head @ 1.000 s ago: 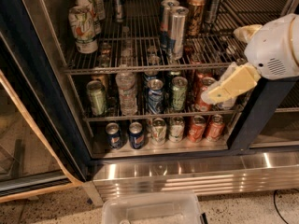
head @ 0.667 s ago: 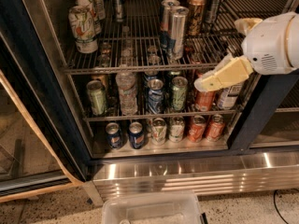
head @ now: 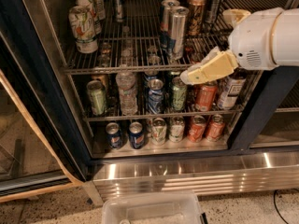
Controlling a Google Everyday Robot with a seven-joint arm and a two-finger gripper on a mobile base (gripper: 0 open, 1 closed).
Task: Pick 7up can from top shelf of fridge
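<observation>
The 7up can (head: 83, 29), whitish-silver with green and red markings, stands at the front left of the top shelf (head: 117, 70), a wire rack inside the fridge (head: 187, 171). A similar can (head: 96, 1) stands behind it. My gripper (head: 188, 77), cream-coloured on a white arm (head: 264, 36), hangs in front of the shelf's front rail on the right side. It is well to the right of the 7up can and holds nothing that I can see.
Slim silver-blue cans (head: 177, 29) and brown cans (head: 196, 8) stand mid-shelf between my gripper and the 7up can. Lower racks hold cans and a water bottle (head: 126, 90). The open glass door (head: 28, 125) is at the left. A clear bin (head: 152, 209) sits on the floor.
My gripper has moved left and upward, from in front of the middle rack's right cans to the level of the top shelf's front rail. The cans have not moved.
</observation>
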